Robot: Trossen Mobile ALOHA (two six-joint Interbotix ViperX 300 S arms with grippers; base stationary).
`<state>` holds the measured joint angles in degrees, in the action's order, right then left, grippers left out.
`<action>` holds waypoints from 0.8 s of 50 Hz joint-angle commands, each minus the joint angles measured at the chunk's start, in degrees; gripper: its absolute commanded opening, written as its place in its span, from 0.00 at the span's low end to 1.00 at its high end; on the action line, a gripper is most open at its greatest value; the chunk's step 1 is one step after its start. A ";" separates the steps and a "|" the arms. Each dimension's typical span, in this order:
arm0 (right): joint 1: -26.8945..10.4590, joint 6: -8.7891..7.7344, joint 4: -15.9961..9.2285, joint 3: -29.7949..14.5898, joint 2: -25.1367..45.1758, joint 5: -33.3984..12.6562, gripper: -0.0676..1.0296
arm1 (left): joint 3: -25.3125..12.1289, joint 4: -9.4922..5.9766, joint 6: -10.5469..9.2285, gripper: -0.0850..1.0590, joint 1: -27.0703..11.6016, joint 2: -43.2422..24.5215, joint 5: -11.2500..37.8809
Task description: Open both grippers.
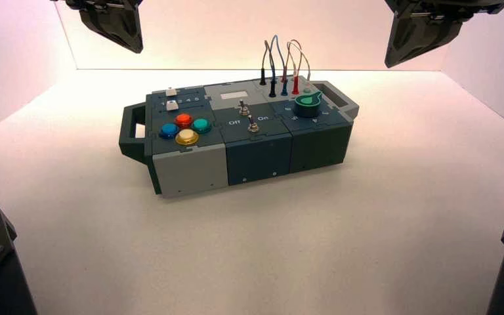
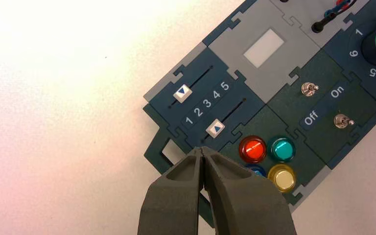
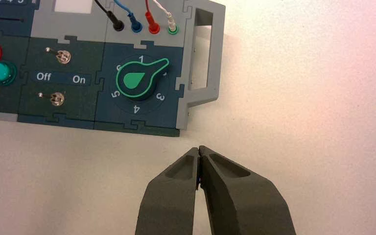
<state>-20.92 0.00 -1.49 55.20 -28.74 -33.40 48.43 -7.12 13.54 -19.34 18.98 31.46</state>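
Left gripper (image 2: 203, 152) raised above box (image 1: 256, 154), over its handle end by coloured buttons (image 2: 267, 156); fingers (image 2: 176, 196) pressed together, tips touching, holding nothing. Right gripper (image 3: 199, 149) raised off box's knob (image 3: 139, 80) end, above bare counter (image 3: 313, 122); fingers (image 3: 240, 196) likewise pressed together, empty. Box sits on counter between both arms.

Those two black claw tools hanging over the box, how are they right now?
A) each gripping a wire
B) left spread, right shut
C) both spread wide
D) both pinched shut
D: in each wrist view the tips meet with nothing between them, the left tool above the box's slider end, the right tool over bare table beside the knob.
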 commanded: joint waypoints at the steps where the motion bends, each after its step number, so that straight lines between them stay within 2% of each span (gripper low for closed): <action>1: -0.18 -0.09 0.44 -1.49 -0.26 0.62 0.04 | -2.20 0.00 0.18 0.05 0.00 -0.44 0.44; 15: -0.18 -0.18 0.70 -1.67 -0.26 0.70 0.05 | -2.20 -0.09 0.18 0.05 0.00 -0.53 0.70; 18: -0.09 -0.44 1.05 -2.20 -0.53 0.79 0.13 | -2.29 0.00 0.18 0.06 0.00 -0.44 0.62; 20: -0.18 -0.70 1.14 -2.46 -0.70 0.79 0.22 | -2.55 0.00 0.18 0.15 0.00 -0.35 0.26; 21: -0.18 -0.88 1.14 -2.81 -0.88 0.79 0.31 | -2.64 -0.09 0.18 0.20 -0.09 -0.35 0.09; 23: -0.18 -1.23 1.23 -3.25 -1.32 0.70 0.53 | -2.81 -0.09 0.18 0.42 -0.09 -0.53 -0.26; 24: -0.18 -1.32 1.23 -3.43 -1.49 0.70 0.59 | -2.81 0.00 0.18 0.57 0.00 -0.62 -0.35; 25: -0.18 -1.32 1.23 -3.60 -1.76 0.79 0.70 | -2.81 -0.09 0.18 0.65 -0.09 -0.62 -0.44; 26: -0.18 -1.32 1.32 -3.60 -2.11 0.88 0.82 | -2.81 -0.09 0.26 0.81 0.00 -0.70 -0.44; 27: -0.18 -1.32 1.32 -3.60 -2.29 0.88 0.87 | -2.72 -0.09 0.18 0.97 -0.09 -0.97 -0.62; 28: -0.18 -1.23 1.49 -3.60 -2.55 0.97 0.97 | -2.72 0.00 0.18 0.97 0.00 -1.32 -0.62; 30: -0.09 -1.05 1.58 -3.60 -3.25 1.32 0.94 | -2.81 -0.09 0.26 0.88 -0.09 -1.41 -0.44; 32: -0.09 -1.05 1.67 -3.52 -3.69 1.49 0.95 | -2.90 -0.09 0.26 0.90 -0.18 -1.58 -0.35; 34: -0.09 -0.97 1.67 -3.43 -4.22 1.67 0.97 | -2.99 -0.09 0.26 0.97 -0.18 -1.41 -0.44; 40: -0.09 -0.70 1.58 -3.08 -5.45 2.20 0.97 | -2.72 0.00 0.53 0.97 -0.18 -0.26 -0.88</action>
<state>-20.92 -0.88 0.09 53.26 -33.05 -31.99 47.11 -7.12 13.71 -19.34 17.40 31.20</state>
